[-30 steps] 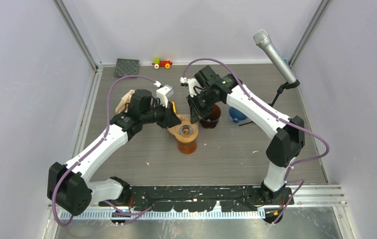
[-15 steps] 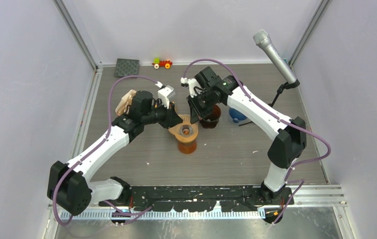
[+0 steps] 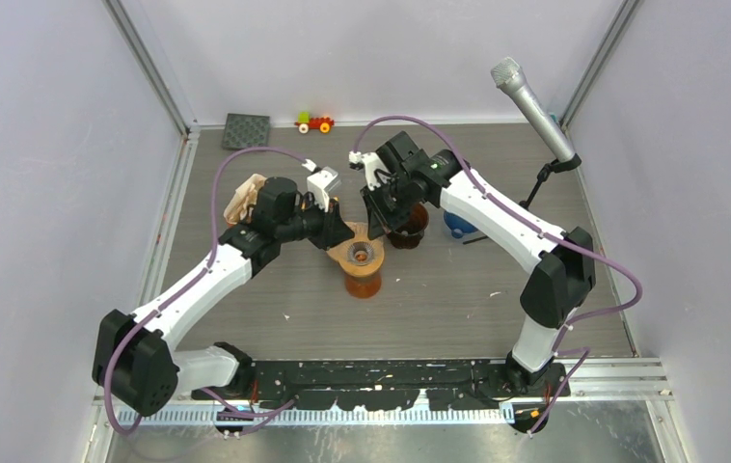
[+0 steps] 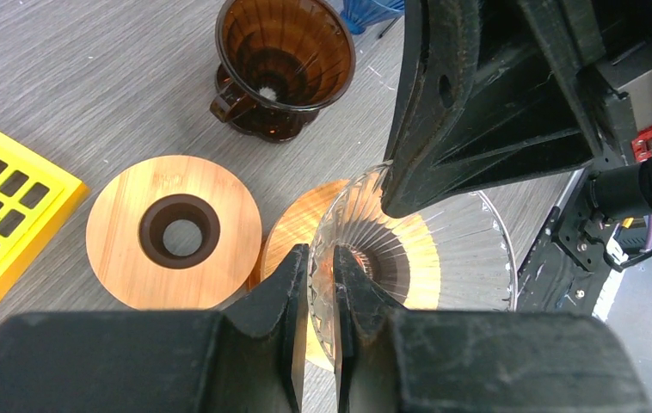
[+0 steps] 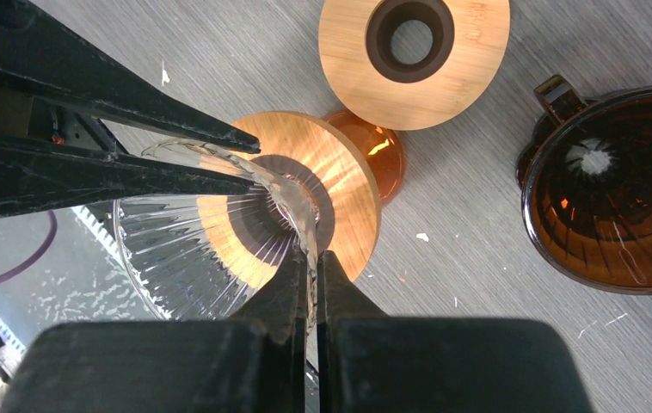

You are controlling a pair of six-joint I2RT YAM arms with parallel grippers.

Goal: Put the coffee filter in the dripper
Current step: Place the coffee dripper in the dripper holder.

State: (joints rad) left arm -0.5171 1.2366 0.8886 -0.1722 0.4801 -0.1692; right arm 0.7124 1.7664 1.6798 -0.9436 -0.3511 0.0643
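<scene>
Both grippers are shut on the rim of a clear ribbed cone dripper (image 4: 464,249), held just above an amber carafe with a wooden collar (image 5: 353,176). My left gripper (image 4: 321,258) pinches its near rim. My right gripper (image 5: 312,258) pinches the rim close beside it. In the top view the left gripper (image 3: 340,230) and right gripper (image 3: 377,224) meet over the carafe (image 3: 363,275). A brown dripper (image 5: 615,189) stands empty on the table to the right. A beige stack that looks like paper filters (image 3: 242,197) lies behind the left arm, untouched.
A loose wooden ring (image 4: 174,232) lies flat next to the carafe. A yellow grid block (image 4: 4,206) is beside it. A blue object (image 3: 458,224), a microphone on a stand (image 3: 535,106), a dark mat (image 3: 246,130) and a toy car (image 3: 314,122) sit farther back.
Both grippers have barely moved with the clear cone between them. Their grips are unchanged.
</scene>
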